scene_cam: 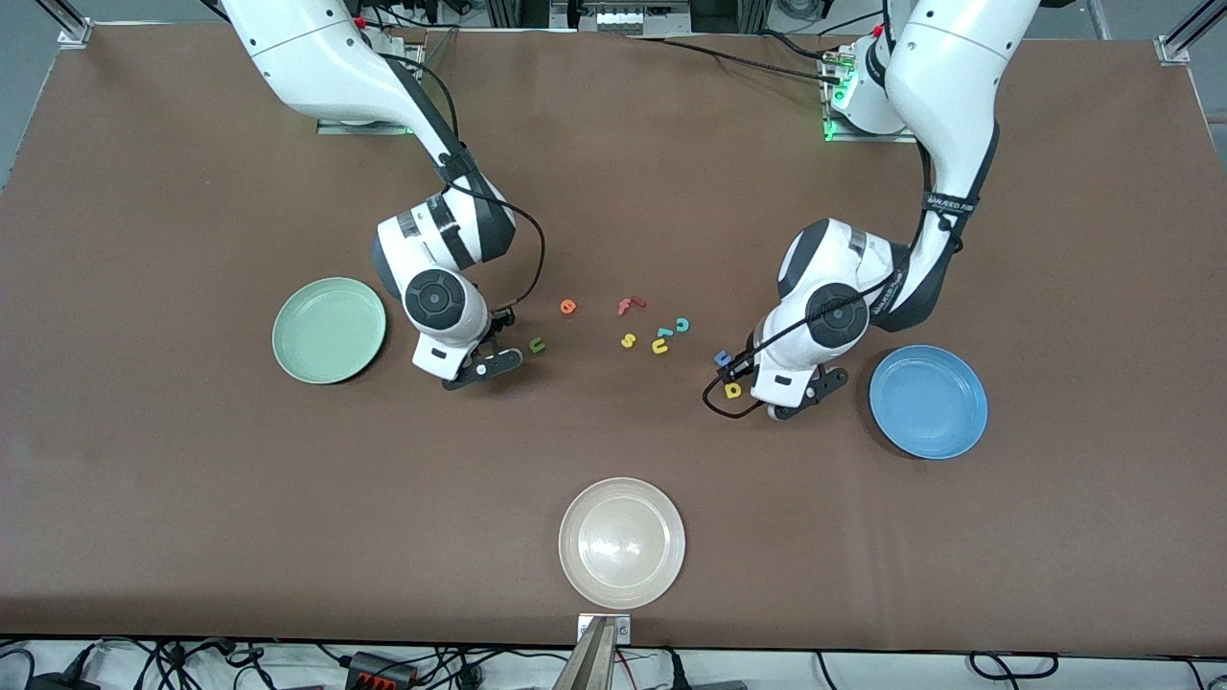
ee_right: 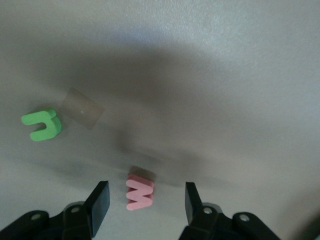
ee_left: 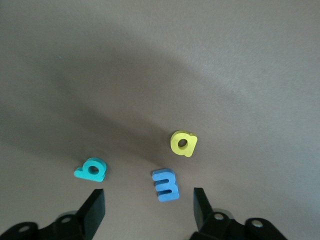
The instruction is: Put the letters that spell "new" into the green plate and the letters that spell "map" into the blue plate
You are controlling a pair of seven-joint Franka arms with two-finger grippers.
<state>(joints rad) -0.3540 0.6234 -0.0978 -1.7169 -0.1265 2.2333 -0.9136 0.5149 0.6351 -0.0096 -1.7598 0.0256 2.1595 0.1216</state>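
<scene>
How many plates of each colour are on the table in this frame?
Green plate: 1
Blue plate: 1
Cream-white plate: 1
Total: 3 plates

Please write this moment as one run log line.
left gripper: open, above m | right gripper: open, around w | plates: empty
</scene>
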